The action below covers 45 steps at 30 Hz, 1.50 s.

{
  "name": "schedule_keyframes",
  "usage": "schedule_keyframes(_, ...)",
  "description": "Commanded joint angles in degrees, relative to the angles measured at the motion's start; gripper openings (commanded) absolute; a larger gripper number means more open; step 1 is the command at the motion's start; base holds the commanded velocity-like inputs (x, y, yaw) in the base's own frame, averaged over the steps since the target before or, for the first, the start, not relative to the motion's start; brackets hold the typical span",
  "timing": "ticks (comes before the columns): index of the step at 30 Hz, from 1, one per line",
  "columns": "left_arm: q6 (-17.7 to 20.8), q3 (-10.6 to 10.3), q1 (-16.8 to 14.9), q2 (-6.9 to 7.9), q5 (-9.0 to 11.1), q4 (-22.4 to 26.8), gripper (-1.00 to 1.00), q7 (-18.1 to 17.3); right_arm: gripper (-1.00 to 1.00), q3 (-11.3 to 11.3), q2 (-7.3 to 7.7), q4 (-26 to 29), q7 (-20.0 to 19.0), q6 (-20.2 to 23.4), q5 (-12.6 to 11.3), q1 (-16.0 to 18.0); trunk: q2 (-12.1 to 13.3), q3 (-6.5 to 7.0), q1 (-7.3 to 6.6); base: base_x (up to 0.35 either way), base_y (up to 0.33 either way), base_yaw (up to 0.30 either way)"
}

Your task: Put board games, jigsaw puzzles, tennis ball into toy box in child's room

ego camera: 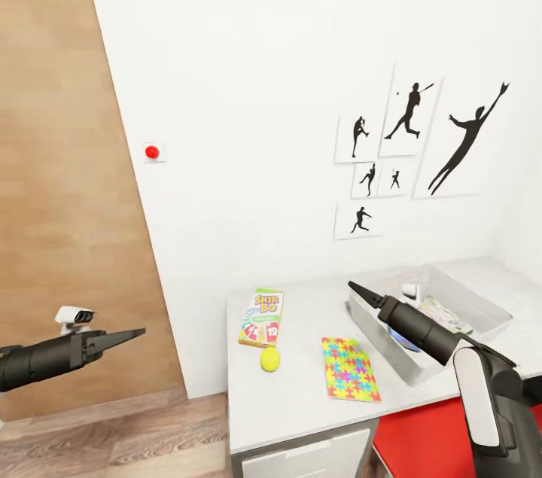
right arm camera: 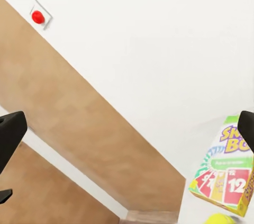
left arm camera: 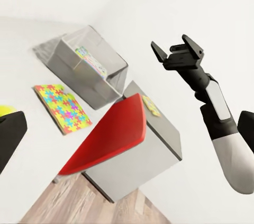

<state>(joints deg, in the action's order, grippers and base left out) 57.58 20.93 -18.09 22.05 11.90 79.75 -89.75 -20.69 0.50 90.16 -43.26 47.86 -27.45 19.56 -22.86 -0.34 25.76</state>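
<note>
Right gripper point(ego camera: 354, 285), black and two-fingered, hovers empty with jaws apart short of the grey plastic toy box point(ego camera: 482, 305), which already holds items. Left gripper point(ego camera: 135, 332): empty. Yellow tennis ball point(ego camera: 270, 359), Skip-Bo board game point(ego camera: 262, 317) and multicoloured jigsaw puzzle point(ego camera: 350, 369) await transfer on the white table point(ego camera: 301, 403).

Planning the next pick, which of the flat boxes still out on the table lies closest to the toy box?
The colourful jigsaw puzzle, patterned in bright interlocking pieces, lies just beside the toy box; the Skip-Bo game sits farther off, beyond the tennis ball.
</note>
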Motion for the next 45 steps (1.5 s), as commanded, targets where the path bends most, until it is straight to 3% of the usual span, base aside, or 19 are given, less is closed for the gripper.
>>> schedule_keyframes(1, 0.6, 0.0, 0.0, 0.01, 0.0, 0.0, 1.00, -0.3, 1.00, 0.1, -0.02, 0.0, -0.1, 0.3, 0.0, 0.0, -0.1, -0.04, 0.03, 0.000, 0.297, 0.000)
schedule_keyframes(13, 0.4, 0.0, 0.0, 0.00, -0.1, -0.1, 1.00, -0.3, 1.00, 1.7, 0.02, 0.0, 2.4, 0.4, 0.0, 0.0, -0.1, -0.04, 0.03, 0.000, 0.236, 0.000)
schedule_keyframes(24, 0.3, 0.0, 0.0, -0.06, -0.1, -0.1, 1.00, -0.3, 1.00, 2.5, 0.01, 0.2, 3.7, 0.5, -0.1, 0.0, -0.1, -0.04, 0.03, 0.000, 0.014, 0.008)
schedule_keyframes(35, 0.3, 0.0, 0.0, -0.07, -0.2, -0.1, 1.00, -0.3, 1.00, 2.7, -0.06, 0.2, 3.5, 0.3, -0.1, 0.0, -0.1, -0.08, 0.03, 0.000, 0.000, 0.217)
schedule_keyframes(45, 0.3, 0.0, 0.0, -0.07, -0.2, -0.1, 1.00, -0.3, 1.00, 2.7, -0.05, 0.2, 3.4, 0.1, -0.1, 0.0, -0.1, -0.10, 0.03, 0.000, 0.008, 0.017)
